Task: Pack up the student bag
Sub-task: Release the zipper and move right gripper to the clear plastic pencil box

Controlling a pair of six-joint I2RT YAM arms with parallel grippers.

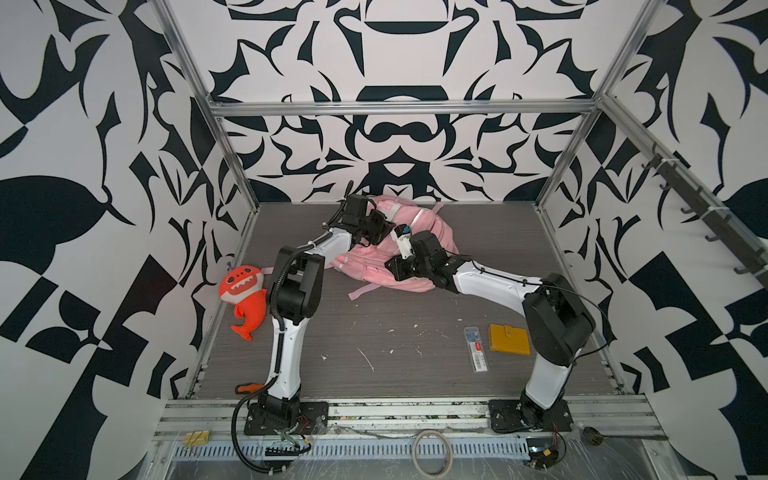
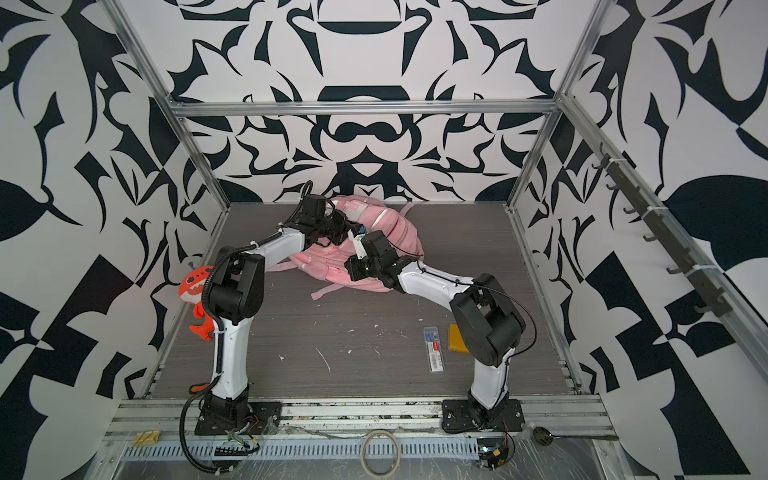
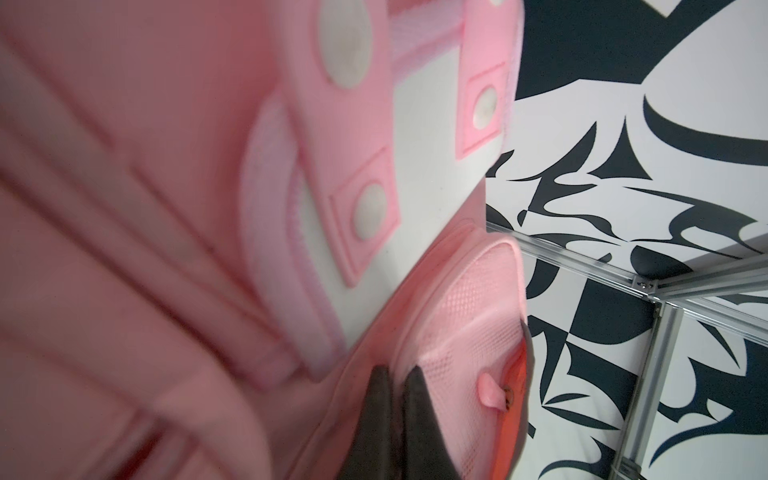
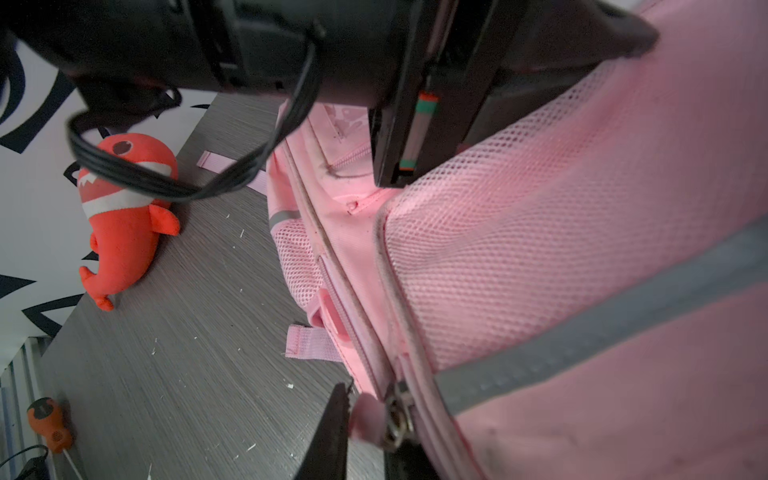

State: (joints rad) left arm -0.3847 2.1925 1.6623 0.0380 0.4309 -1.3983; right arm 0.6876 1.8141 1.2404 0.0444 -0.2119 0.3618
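Note:
The student bag (image 1: 415, 218) (image 2: 390, 232), large, pink and soft, lies slumped at the back middle of the table. My left gripper (image 1: 388, 230) (image 3: 399, 374) is shut, pinching pink fabric beside a mesh pocket (image 3: 465, 332) on the bag's upper part. My right gripper (image 1: 392, 270) (image 4: 372, 428) is at the bag's front edge. Its jaws stand slightly apart, and a pink zip pull (image 4: 365, 415) with its metal slider (image 4: 397, 419) sits between them. A grey reflective strip (image 4: 602, 324) crosses the bag just beside it.
An orange-red plush toy (image 1: 245, 295) (image 4: 124, 216) lies at the left wall. A yellow wallet (image 1: 509, 339) and a clear slim case (image 1: 478, 348) lie near the right arm's base. A loose pink strap (image 1: 365, 291) trails in front of the bag. Metal frame posts edge the table.

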